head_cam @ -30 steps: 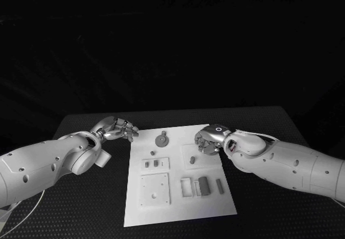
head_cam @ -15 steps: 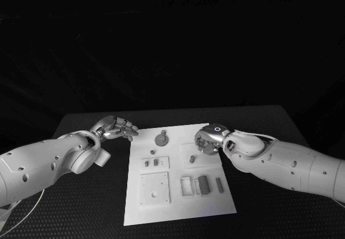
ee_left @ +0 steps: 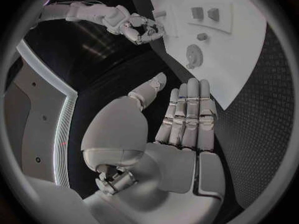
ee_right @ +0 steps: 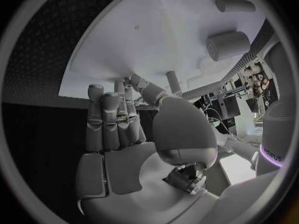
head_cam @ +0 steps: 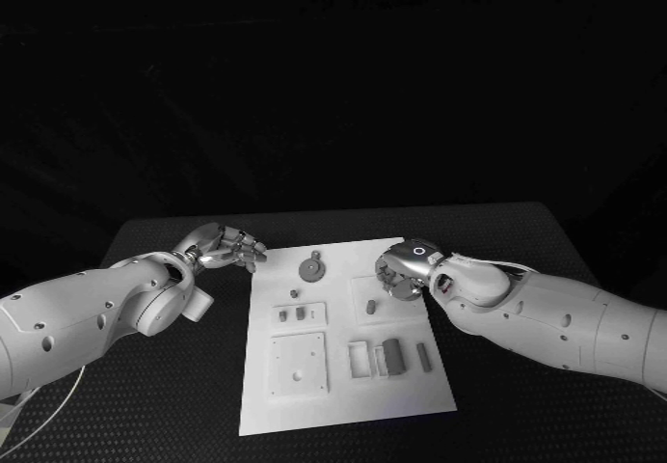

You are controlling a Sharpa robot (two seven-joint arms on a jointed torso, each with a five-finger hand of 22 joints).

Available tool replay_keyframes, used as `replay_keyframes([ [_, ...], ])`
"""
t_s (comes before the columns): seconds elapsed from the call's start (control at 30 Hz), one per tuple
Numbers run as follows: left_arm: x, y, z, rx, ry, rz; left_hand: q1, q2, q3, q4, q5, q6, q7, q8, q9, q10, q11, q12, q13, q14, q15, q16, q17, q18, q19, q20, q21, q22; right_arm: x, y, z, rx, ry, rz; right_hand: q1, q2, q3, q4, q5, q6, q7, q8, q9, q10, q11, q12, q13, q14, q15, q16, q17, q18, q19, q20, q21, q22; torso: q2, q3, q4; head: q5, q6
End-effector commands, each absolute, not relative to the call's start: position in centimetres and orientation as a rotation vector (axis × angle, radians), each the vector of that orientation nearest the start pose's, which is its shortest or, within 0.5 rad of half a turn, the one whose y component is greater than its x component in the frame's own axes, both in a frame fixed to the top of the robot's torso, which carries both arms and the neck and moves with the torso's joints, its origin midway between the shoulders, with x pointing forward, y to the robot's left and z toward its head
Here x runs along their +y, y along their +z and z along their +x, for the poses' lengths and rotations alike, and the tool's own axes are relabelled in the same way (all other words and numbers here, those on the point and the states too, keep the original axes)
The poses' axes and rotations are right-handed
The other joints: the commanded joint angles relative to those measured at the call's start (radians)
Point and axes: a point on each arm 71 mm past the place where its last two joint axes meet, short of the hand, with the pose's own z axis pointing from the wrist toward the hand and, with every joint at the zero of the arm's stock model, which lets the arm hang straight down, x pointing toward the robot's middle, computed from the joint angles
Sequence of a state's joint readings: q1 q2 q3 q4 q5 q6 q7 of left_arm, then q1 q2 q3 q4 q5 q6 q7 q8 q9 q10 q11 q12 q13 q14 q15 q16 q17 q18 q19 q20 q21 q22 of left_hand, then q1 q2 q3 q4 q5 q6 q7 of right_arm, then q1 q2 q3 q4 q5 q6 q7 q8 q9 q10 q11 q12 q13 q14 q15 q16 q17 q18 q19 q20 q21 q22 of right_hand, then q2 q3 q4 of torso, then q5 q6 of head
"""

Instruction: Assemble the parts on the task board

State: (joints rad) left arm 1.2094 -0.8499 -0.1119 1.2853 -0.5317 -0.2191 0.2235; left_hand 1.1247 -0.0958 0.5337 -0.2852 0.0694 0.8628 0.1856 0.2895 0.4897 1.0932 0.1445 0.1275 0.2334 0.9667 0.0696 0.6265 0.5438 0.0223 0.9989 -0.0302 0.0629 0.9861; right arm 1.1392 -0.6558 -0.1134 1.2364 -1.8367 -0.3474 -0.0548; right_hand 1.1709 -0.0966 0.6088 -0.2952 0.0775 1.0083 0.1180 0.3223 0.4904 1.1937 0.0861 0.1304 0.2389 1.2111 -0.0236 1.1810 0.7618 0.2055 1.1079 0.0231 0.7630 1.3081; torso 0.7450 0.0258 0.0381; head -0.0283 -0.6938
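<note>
We see the task board [head_cam: 348,386] mid-table w/ grey parts on it: a round disc w/ tab [head_cam: 314,271] near the far edge, a small peg [head_cam: 373,309] nearer its right edge. Left hand [head_cam: 229,248] hovers off the board's far-left corner, fingers straight & together, holding nothing. Right hand [head_cam: 403,273] sits over the far-right corner, fingers slightly apart, nothing held.

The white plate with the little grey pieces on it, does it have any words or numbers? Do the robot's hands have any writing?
No text can be read on the plate or the hands.
White plate task board: no words or numbers visible.
Small grey parts: plain, no labels.
Silver left hand: no writing visible.
Silver right hand: a small ring mark on its back, not a letter or number that can be read.
</note>
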Motion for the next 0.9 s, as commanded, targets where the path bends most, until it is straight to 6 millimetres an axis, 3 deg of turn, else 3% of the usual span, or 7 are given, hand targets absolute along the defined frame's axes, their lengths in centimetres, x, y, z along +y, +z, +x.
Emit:
replay_keyframes([
  [0.03,27.73,-21.64,51.5,1.711,-1.093,-0.673,-0.013,0.001,-0.005,0.0,-0.002,-0.007,-0.003,0.004,-0.001,-0.007,-0.002,0.005,-0.002,0.005,0.0,-0.004,0.001,0.004,0.002,0.001,0.004,-0.002,-18.2,-27.53,49.78,1.713,0.389,-0.596,0.013,0.001,0.006,0.002,0.003,0.002,0.004,-0.002,0.0,-0.008,0.004,-0.008,-0.009,-0.007,0.001,0.001,-0.002,0.056,-0.002,-0.006,0.004,0.019,0.0,0.0009,-0.0005,0.001,0.0],
  [0.27,27.73,-21.66,51.5,1.713,-1.092,-0.674,-0.013,0.001,-0.005,0.0,-0.002,-0.008,-0.003,0.004,-0.001,-0.007,-0.002,0.006,-0.002,0.005,0.0,-0.004,0.002,0.004,0.002,0.001,0.004,-0.002,-18.1,-27.61,49.72,1.705,0.378,-0.598,0.046,0.003,0.015,0.001,0.003,0.0,0.006,-0.005,0.001,0.001,0.003,-0.013,-0.011,-0.004,0.001,0.006,-0.008,0.056,0.0,-0.009,0.006,0.019,0.001,0.0007,0.0001,-0.001,-0.001],
  [0.4,27.76,-21.65,51.5,1.712,-1.091,-0.674,-0.013,0.002,-0.006,0.0,-0.002,-0.008,-0.003,0.004,-0.001,-0.007,-0.002,0.006,-0.002,0.005,0.0,-0.005,0.002,0.004,0.002,0.001,0.004,-0.003,-18.05,-27.69,49.63,1.7,0.369,-0.603,0.089,0.004,0.048,0.004,0.006,0.013,0.001,0.001,0.006,0.034,-0.007,-0.004,-0.006,0.008,-0.01,0.012,-0.013,0.056,0.01,-0.012,0.011,0.019,0.0,0.0008,-0.0002,0.0,-0.002],
  [0.6,27.76,-21.64,51.49,1.711,-1.092,-0.674,-0.013,0.002,-0.006,-0.001,-0.002,-0.008,-0.002,0.004,-0.001,-0.008,-0.002,0.007,-0.002,0.005,0.0,-0.005,0.002,0.004,0.002,0.001,0.004,-0.003,-17.86,-27.6,49.57,1.679,0.368,-0.605,0.085,-0.002,0.084,0.003,0.004,0.031,-0.006,0.007,0.013,0.069,-0.019,0.002,0.001,0.021,-0.021,0.019,-0.022,0.056,0.026,-0.015,0.019,0.019,0.0,0.0001,-0.0003,-0.002,-0.002],
  [0.9,27.8,-21.63,51.48,1.71,-1.091,-0.673,-0.013,0.002,-0.006,-0.001,-0.002,-0.009,-0.002,0.004,-0.001,-0.008,-0.002,0.007,-0.002,0.005,0.0,-0.006,0.003,0.004,0.002,0.001,0.004,-0.004,-17.71,-27.44,49.58,1.657,0.372,-0.59,0.075,-0.01,0.089,0.003,0.003,0.044,-0.011,0.013,0.02,0.091,-0.028,0.006,0.008,0.031,-0.03,0.029,-0.023,0.056,0.038,-0.022,0.027,0.02,0.0,0.0001,-0.0005,-0.003,-0.003],
])
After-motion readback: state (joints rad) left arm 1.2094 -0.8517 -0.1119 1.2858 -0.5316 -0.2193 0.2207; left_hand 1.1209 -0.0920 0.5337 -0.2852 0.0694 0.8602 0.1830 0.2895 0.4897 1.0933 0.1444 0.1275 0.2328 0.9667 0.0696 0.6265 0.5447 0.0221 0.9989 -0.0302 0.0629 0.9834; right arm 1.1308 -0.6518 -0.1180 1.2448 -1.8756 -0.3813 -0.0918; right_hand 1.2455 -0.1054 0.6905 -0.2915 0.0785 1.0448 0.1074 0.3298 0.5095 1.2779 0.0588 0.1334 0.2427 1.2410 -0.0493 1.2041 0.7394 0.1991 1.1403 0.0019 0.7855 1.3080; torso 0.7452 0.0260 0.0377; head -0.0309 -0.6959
